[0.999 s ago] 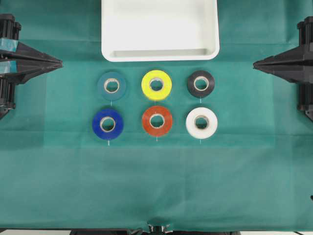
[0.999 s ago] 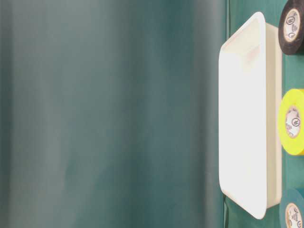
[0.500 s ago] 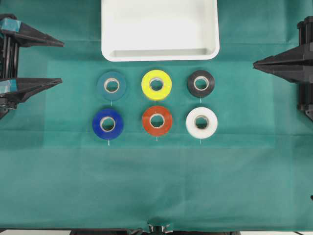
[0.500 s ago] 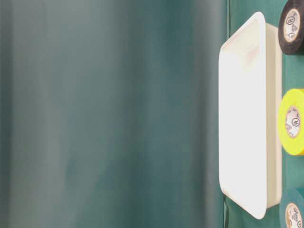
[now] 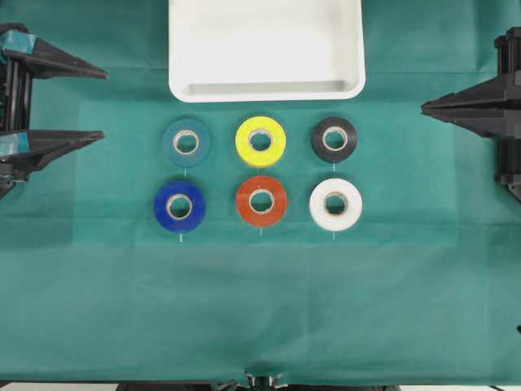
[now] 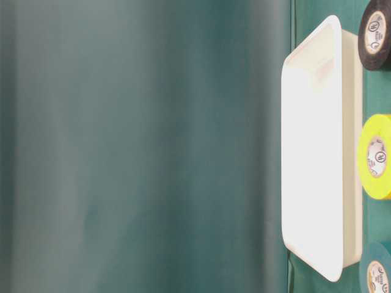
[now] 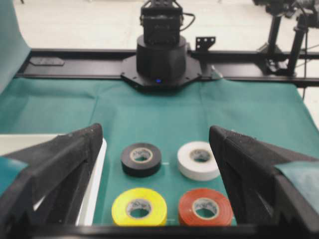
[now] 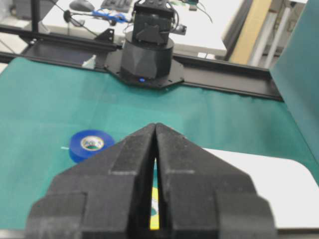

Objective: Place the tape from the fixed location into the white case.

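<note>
The tape [image 5: 320, 140], a black roll with a pale core, lies flat at the right end of the back row of rolls. It also shows in the left wrist view [image 7: 141, 169] and at the table-level view's top right corner [image 6: 365, 49]. The white case [image 5: 266, 92] stands empty just behind the rows; its inside [image 6: 317, 146] faces the table-level camera. My left gripper [image 5: 104, 104] hovers at the far left with its jaws wide open and nothing between them [image 7: 155, 132]. My right gripper [image 5: 423, 106] waits at the far right, shut and empty [image 8: 155, 125].
Other rolls lie on the green cloth: teal [image 5: 169, 143] and yellow [image 5: 244, 141] in the back row, dark blue [image 5: 163, 207], orange-red [image 5: 245, 202] and white [image 5: 319, 204] in the front row. Bare cloth stretches in front of the rolls.
My left gripper went from shut to wide open, and has held still for the last half second. The right gripper and the rolls have not moved.
</note>
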`<act>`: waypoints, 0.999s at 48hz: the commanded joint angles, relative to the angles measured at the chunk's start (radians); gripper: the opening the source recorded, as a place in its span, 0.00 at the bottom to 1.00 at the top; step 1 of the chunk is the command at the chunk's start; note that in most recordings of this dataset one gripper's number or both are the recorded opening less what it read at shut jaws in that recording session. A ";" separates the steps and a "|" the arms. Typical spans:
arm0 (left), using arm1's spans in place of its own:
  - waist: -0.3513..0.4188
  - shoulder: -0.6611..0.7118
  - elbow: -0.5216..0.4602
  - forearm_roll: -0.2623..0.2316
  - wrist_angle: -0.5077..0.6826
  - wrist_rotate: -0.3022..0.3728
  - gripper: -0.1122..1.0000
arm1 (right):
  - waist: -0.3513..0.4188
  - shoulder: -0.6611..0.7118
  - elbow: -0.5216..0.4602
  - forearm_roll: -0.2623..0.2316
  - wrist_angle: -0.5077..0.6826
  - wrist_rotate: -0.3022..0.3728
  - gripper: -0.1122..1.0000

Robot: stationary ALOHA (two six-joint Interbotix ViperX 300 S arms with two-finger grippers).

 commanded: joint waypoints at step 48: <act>0.058 0.336 -0.198 -0.002 -0.115 0.006 0.96 | -0.002 0.011 -0.028 0.000 0.000 -0.002 0.10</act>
